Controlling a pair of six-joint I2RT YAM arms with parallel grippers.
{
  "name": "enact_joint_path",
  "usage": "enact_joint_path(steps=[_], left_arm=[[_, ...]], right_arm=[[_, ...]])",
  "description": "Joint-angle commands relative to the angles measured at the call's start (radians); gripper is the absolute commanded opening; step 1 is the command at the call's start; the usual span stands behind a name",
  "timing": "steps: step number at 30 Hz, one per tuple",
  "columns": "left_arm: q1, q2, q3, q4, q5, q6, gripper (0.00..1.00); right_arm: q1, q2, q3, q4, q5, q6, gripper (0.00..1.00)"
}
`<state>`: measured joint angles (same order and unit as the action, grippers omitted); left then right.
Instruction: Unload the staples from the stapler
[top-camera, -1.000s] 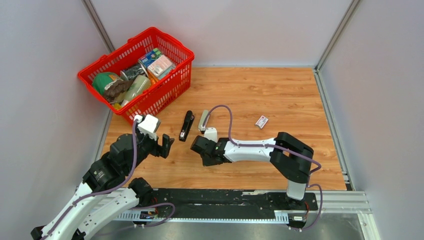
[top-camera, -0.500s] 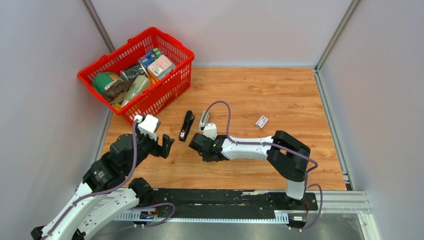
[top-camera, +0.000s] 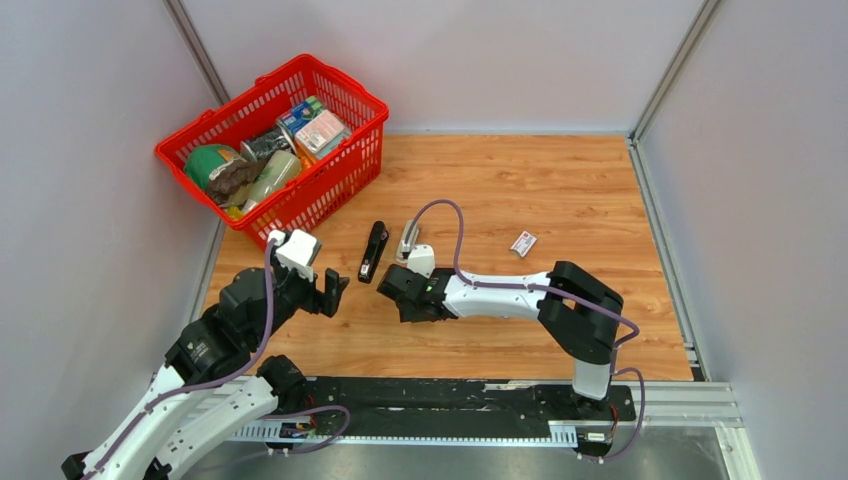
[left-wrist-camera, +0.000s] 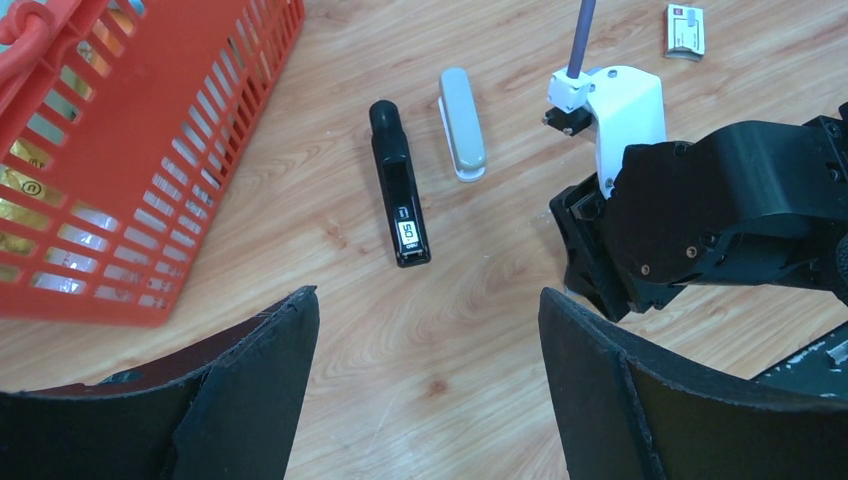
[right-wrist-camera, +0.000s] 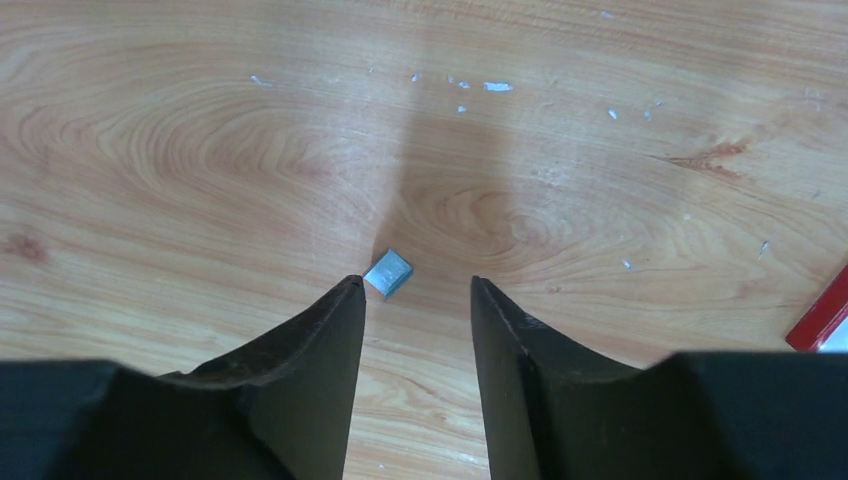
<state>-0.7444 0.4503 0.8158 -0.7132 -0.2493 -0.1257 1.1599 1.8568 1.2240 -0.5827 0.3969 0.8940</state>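
The right gripper (right-wrist-camera: 415, 285) hangs low over the table (right-wrist-camera: 620, 150) with its jaws partly apart and nothing between them, while the left gripper (left-wrist-camera: 428, 296) hovers wide open and empty, a little short of the stapler's near end. The red basket (top-camera: 320, 190) stands close on the left arm's far side, so a wide swing there may knock it. The stapler (left-wrist-camera: 400, 210) lies flat on the wood between the two arms; a one-sided touch would probably slide or spin it into the grey-beige bar (left-wrist-camera: 462, 123) just beside it, and the bar's similar length invites a wrong grab. Whether any strips remain inside the stapler I cannot tell. The white-and-red box (left-wrist-camera: 685, 28) sits well apart and seems out of harm's way. The staples (right-wrist-camera: 389, 272), one tiny strip, lie on the table at the very tip of one finger, touching or nearly so; the likeliest slip is that finger flicking or dragging the strip as the arm lifts or turns
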Motion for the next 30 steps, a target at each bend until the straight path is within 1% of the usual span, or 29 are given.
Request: enact_joint_path(steps=[1,7,13,21,30], left_arm=[[0.005,-0.013,-0.001,0.031,0.013,0.012,0.88],[0.005,-0.025,-0.003,0.029,0.021,0.011,0.88],[0.005,-0.036,-0.004,0.032,0.033,0.009,0.88],[0.005,-0.045,-0.004,0.034,0.047,0.009,0.88],[0.005,-0.053,-0.007,0.034,0.050,0.009,0.88]], right_arm=[[0.001,-0.054,-0.006,0.018,-0.027,0.077,0.49],[0.001,-0.036,-0.008,0.035,-0.070,0.178,0.52],[0.006,-0.011,0.000,0.033,-0.076,0.258,0.53],[0.007,0.005,0.022,0.007,-0.056,0.292,0.52],[0.003,0.045,0.058,0.004,-0.046,0.286,0.52]])
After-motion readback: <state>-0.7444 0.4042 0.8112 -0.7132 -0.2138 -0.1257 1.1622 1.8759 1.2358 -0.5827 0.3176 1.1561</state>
